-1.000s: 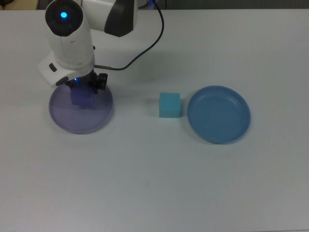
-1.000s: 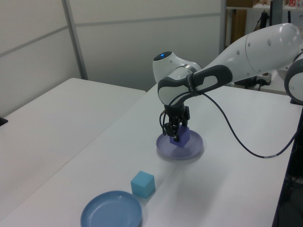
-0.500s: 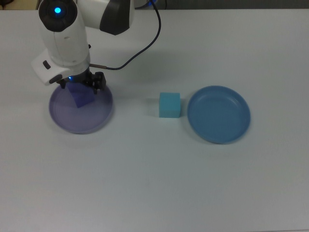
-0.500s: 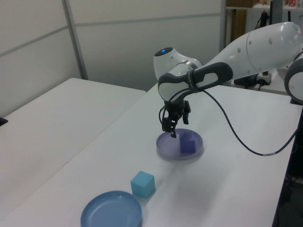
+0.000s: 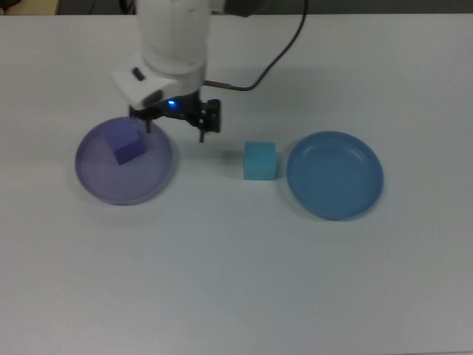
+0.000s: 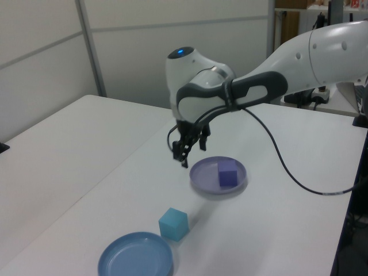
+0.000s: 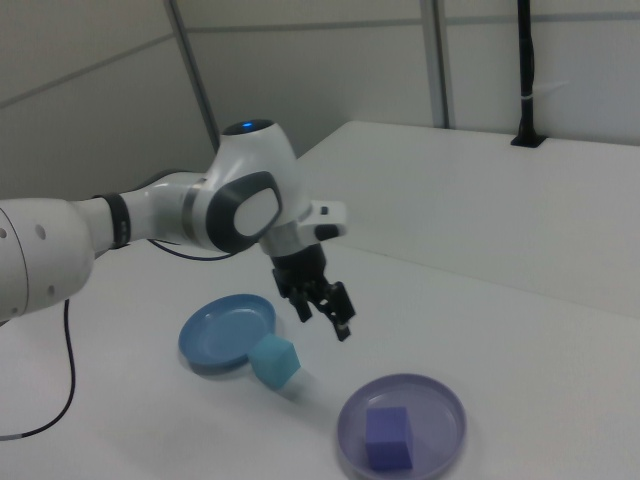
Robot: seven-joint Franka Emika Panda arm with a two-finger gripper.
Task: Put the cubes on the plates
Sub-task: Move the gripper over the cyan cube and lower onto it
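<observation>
The purple cube (image 5: 126,143) (image 6: 227,172) (image 7: 388,438) lies on the lavender plate (image 5: 100,181) (image 6: 204,175) (image 7: 430,400), toward the plate's upper middle in the top view, with nothing touching it. That plate sits at the left of the top view, right of centre in the left view and at the bottom right of the right view. The cyan cube (image 5: 259,160) (image 6: 173,223) (image 7: 275,362) rests on the white table (image 5: 236,281) (image 6: 75,155) (image 7: 520,290) near the top view's centre, just beside the blue plate (image 5: 335,175) (image 6: 135,255) (image 7: 225,330) but not on it. The blue plate holds nothing. The gripper (image 5: 175,127) (image 6: 185,150) (image 7: 325,310) hangs in the air, between the lavender plate and the cyan cube in the top view, above the table and off the lavender plate's rim. Its jaws stand apart and hold nothing. A black cable (image 5: 277,52) (image 6: 287,172) trails from the arm across the table.
</observation>
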